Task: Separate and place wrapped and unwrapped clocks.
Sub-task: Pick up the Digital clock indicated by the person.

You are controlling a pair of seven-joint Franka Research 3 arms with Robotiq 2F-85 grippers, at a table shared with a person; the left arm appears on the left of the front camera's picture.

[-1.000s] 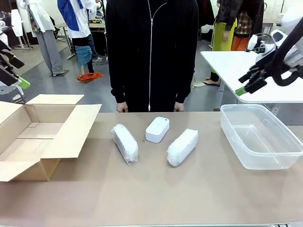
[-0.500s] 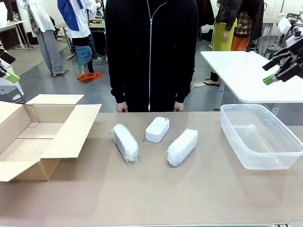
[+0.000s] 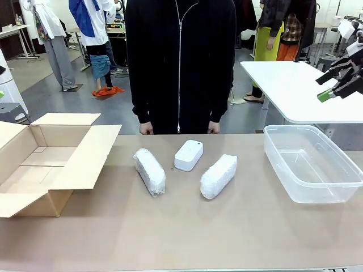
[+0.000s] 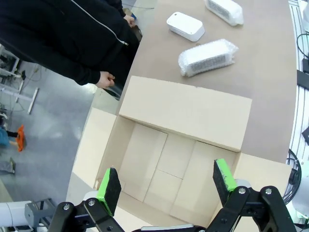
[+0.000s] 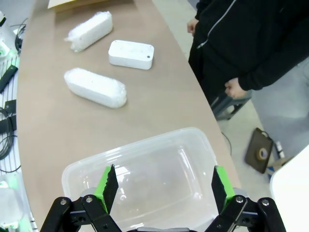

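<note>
box (image 3: 85, 153) left, bare clock (image 3: 188, 154) between wrapped clocks (image 3: 150, 171), tub (image 3: 276, 156) right

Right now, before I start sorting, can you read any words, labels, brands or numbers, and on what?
No text can be read.
Bare white rounded-rectangular plastic clock: faint small marks on its face, too small to read.
Two whitish bubble-wrapped bundles, open brown cardboard box, clear plastic tub: no print visible.

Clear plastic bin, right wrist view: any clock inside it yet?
No, the clear plastic bin holds nothing; the bare white clock and the bubble-wrapped clocks lie on the table.
</note>
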